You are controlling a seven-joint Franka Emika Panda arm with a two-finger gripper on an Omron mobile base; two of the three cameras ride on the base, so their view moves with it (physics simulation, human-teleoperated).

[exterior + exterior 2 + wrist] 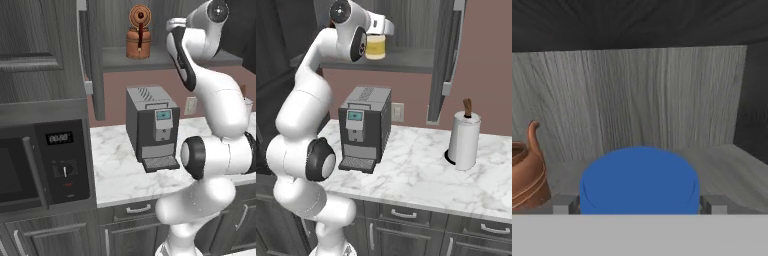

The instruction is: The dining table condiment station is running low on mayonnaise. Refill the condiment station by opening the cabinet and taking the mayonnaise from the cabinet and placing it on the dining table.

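You have the dark grey wood-grain wall cabinet [406, 30] open, its door [448, 55] with the long silver bar handle swung out edge-on. Inside, the pale wood-grain back wall [637, 100] stands close behind, the dark ceiling sits low overhead, and bare shelf [732, 170] lies open on one side. On the other side the copper-brown kettle [138, 37] stands near, apart from the jar. The small squat mayonnaise jar with creamy-yellow contents and blue screw lid [375, 47] stands upright on the shelf, lid up, its axis vertical. Your claw [640, 204] is spread wide, one finger [564, 204] at each side of the blue lid; whether the pads touch it, you cannot tell. Below, the white marble bench [421, 165] carries the grey coffee machine [365, 127].
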